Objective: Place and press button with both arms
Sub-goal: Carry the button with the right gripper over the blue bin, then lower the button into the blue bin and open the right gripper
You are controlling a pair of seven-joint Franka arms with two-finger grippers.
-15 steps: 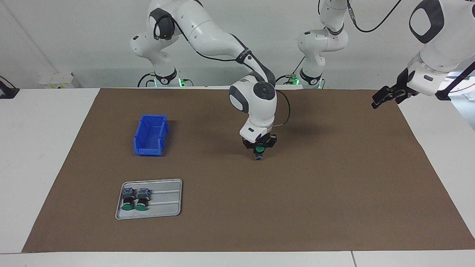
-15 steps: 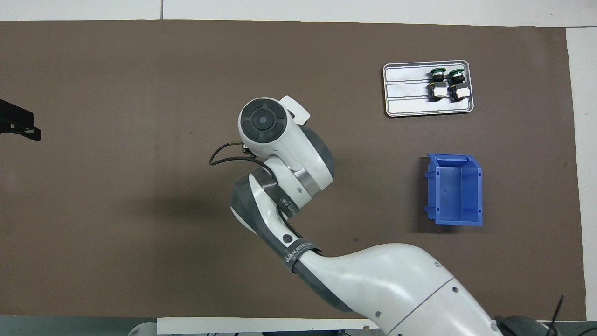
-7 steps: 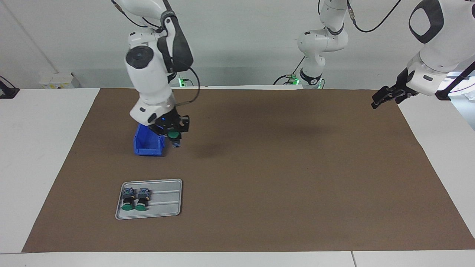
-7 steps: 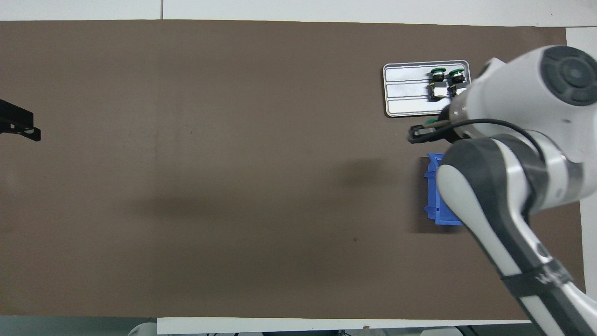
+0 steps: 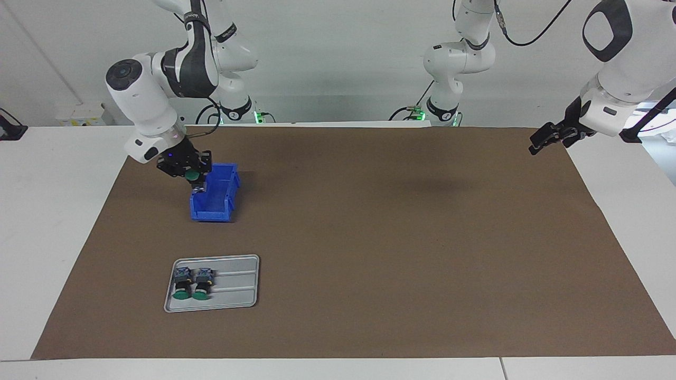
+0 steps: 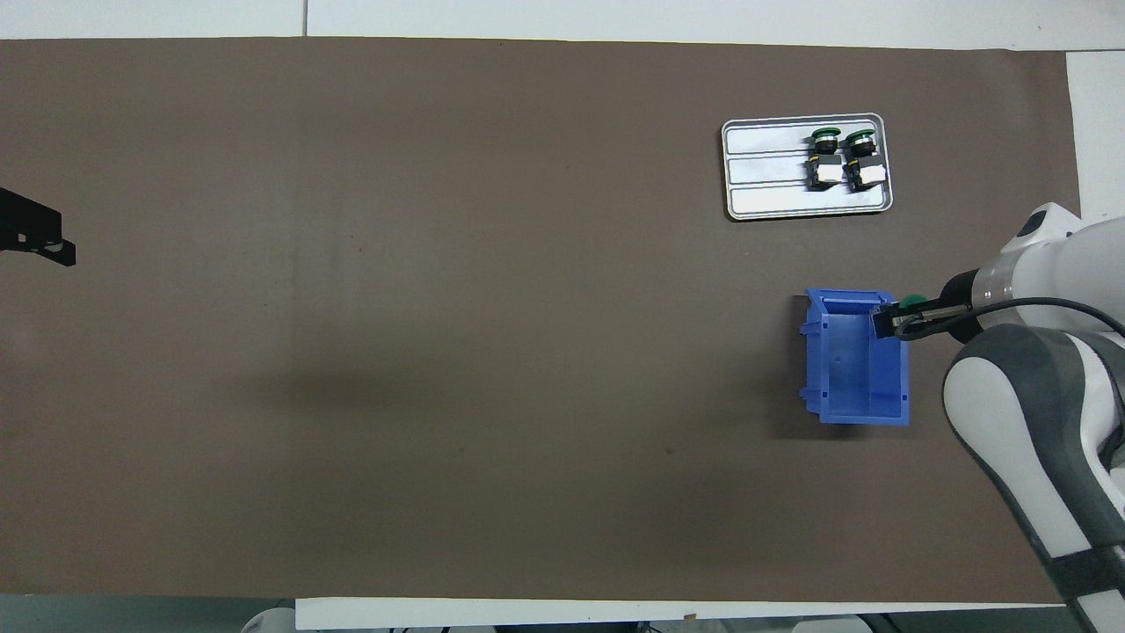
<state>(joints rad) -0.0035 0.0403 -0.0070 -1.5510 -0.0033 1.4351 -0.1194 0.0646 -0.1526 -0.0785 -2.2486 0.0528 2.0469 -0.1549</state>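
Across the brown mat (image 5: 369,237), which covers most of the table, the work sits at the right arm's end. That arm (image 5: 158,89) reaches down from its base, and the right gripper (image 5: 191,175) hangs over the blue bin (image 5: 219,203), at the edge of the bin on the right arm's side. Its fingers are clenched on the button (image 5: 194,174), whose green cap shows between them in the facing view; from above, the cap (image 6: 912,303) peeks out just beside the bin's rim (image 6: 857,299). So the task's thing is up in the air, held, not yet set down.

My reading is that the placing step is in hand: the button is being carried to the bin. The next move would call for centring the gripper over the bin's opening, lowering, and letting go so the button lands inside and does not catch the wall.

The left gripper (image 5: 549,138) waits over the mat's edge at the left arm's end; whether its fingers are parted I cannot tell.

As for containers, the bin looks empty inside. Farther from the robots lies the grey tray (image 5: 237,295), with two more green-capped buttons (image 5: 191,284) lying side by side in it, toward the right arm's end of the tray, the remaining slots bare
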